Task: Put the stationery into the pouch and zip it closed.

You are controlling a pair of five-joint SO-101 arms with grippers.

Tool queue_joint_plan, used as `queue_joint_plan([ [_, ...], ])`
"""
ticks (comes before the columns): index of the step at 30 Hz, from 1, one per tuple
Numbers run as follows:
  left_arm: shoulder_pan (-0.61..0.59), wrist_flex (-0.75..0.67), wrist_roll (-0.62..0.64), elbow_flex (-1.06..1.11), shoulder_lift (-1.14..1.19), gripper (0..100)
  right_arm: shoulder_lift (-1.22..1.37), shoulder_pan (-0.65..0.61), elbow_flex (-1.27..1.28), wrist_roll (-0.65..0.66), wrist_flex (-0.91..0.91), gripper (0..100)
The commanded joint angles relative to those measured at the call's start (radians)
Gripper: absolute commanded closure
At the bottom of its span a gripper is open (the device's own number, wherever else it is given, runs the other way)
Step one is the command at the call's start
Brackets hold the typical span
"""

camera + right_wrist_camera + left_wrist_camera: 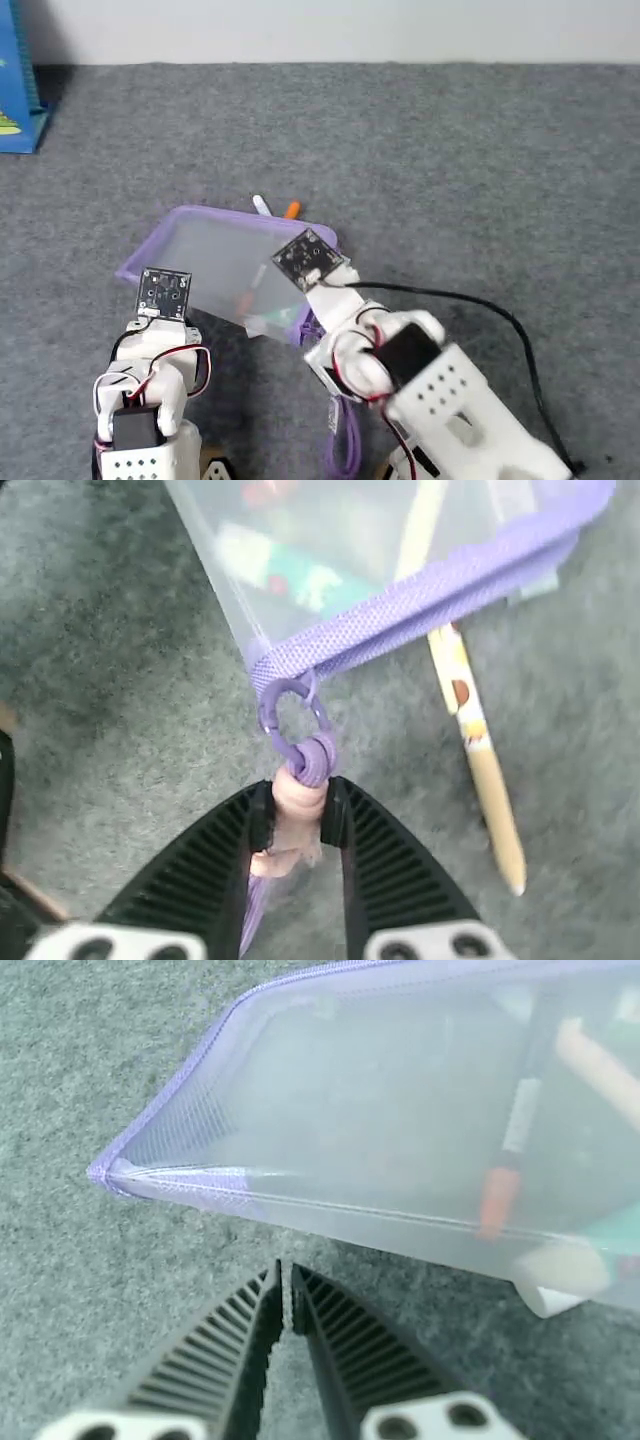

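The translucent pouch (215, 260) with purple trim lies on the grey carpet between both arms. Through its wall (380, 1110) I see an orange-tipped pen (498, 1195) and other stationery. My left gripper (283, 1278) is shut on nothing, just short of the pouch's near edge. At the pouch's corner (400, 540), a purple ring (290, 715) carries the zipper pull (298, 805), and my right gripper (297, 792) is shut on it. A beige pencil (478, 760) lies on the carpet with one end under the purple edge. A white tip (262, 205) and an orange tip (291, 209) stick out past the far edge.
A purple strap (346, 440) trails on the carpet under the right arm (420, 385). A black cable (480, 305) runs off to the right. A blue box (18, 90) stands at the far left, by the wall.
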Motion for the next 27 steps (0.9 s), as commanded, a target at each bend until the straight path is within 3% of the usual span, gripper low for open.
queue_joint_plan([
  [1,-0.006,0.011,-0.003,-0.012,-0.012,99,-0.102,-0.005,0.032,0.083,-0.054,99.1],
  [7,-0.008,0.086,-0.006,-0.036,-0.014,98,-0.234,-0.002,0.121,0.152,-0.128,99.1],
  [14,-0.046,0.110,0.003,-0.217,-0.014,99,-0.410,-0.001,0.190,0.163,-0.254,99.1],
  [21,-0.037,0.245,0.212,-0.449,-0.014,98,-0.596,-0.004,0.334,0.166,-0.432,99.1],
  [27,0.040,0.282,0.247,-0.498,-0.014,98,-0.693,-0.007,0.419,0.167,-0.575,99.1],
])
